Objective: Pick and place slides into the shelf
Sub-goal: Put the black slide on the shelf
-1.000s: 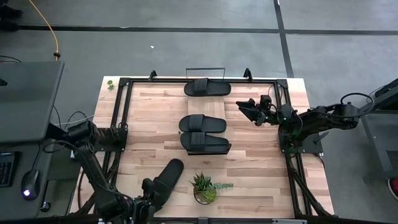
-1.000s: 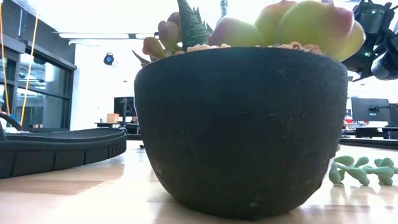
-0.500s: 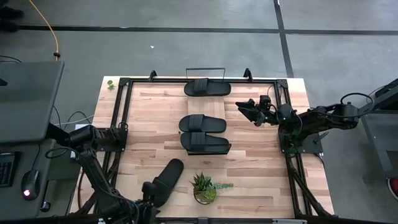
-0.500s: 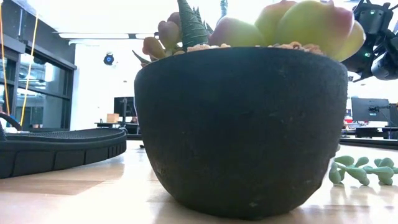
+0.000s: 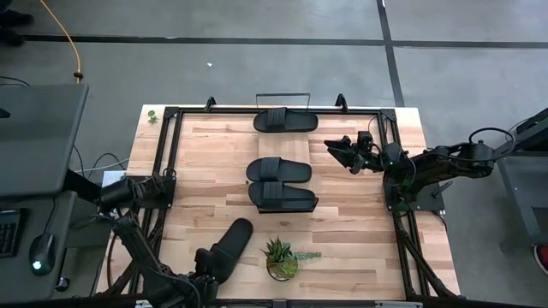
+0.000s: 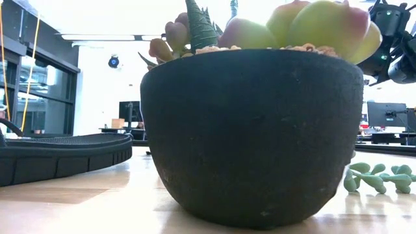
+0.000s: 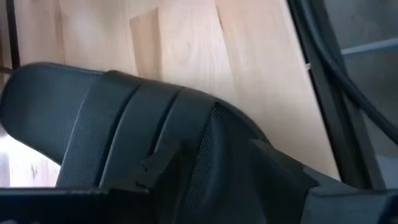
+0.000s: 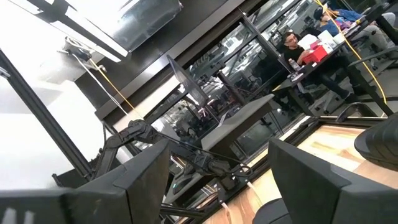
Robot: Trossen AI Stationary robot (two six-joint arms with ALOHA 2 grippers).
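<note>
Four black slides show in the high view. One slide [image 5: 285,121] lies at the far edge by the shelf's black wire frame [image 5: 282,93]. Two more slides [image 5: 279,169] [image 5: 282,198] lie side by side mid-table. The fourth slide [image 5: 229,246] lies slantwise at the near left, sole on the table, and also shows in the low view [image 6: 58,156]. My left gripper [image 5: 204,263] is down at its near end, open, with the wide strap's near edge between its fingers. My right gripper [image 5: 342,152] hangs open above the table's right side. My left gripper comes at the near-left slide slanting down from the near side, its fingers [image 7: 280,180] standing on either side of the strap's near edge. Whether they touch the strap, I cannot tell. The slide lies flat on the table.
A dark pot with succulents [image 5: 281,259] stands just right of the near-left slide and fills the low view [image 6: 252,136]. A loose green sprig [image 5: 308,254] lies beside it. Black frame rails [image 5: 167,162] run along the table's sides. A person sits in the room beyond.
My left gripper has sunk toward the near-left slide and tipped further downward, and the arm behind it has drawn toward the table's near edge. The slide has stayed where it was.
</note>
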